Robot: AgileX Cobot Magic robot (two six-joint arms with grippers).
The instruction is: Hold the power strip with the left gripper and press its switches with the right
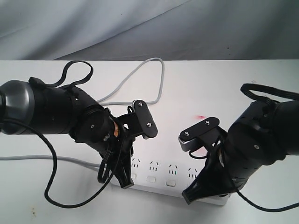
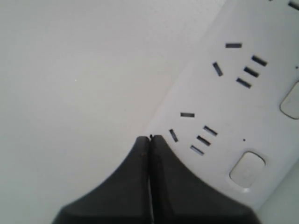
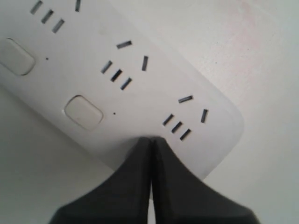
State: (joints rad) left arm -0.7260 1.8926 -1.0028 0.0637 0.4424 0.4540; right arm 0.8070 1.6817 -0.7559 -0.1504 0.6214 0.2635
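The white power strip (image 1: 161,175) lies along the table's front edge, with its sockets and white switches (image 1: 151,178) facing up. My left gripper (image 1: 126,184) is shut, nothing between its fingers, and its tips sit at the strip's left end. In the left wrist view the tips (image 2: 150,138) meet the edge of the strip (image 2: 224,102) beside the end socket. My right gripper (image 1: 189,198) is also shut, over the right end. In the right wrist view its tips (image 3: 151,139) lie on the strip (image 3: 140,93) below the end socket, next to a switch (image 3: 83,112); anything under them is hidden.
The strip's grey cord (image 1: 140,74) loops across the white table behind the left arm, and another stretch of cord (image 1: 28,157) runs off to the left. A small red mark (image 1: 200,115) shows on the table behind the right arm. A grey backdrop rises beyond the table.
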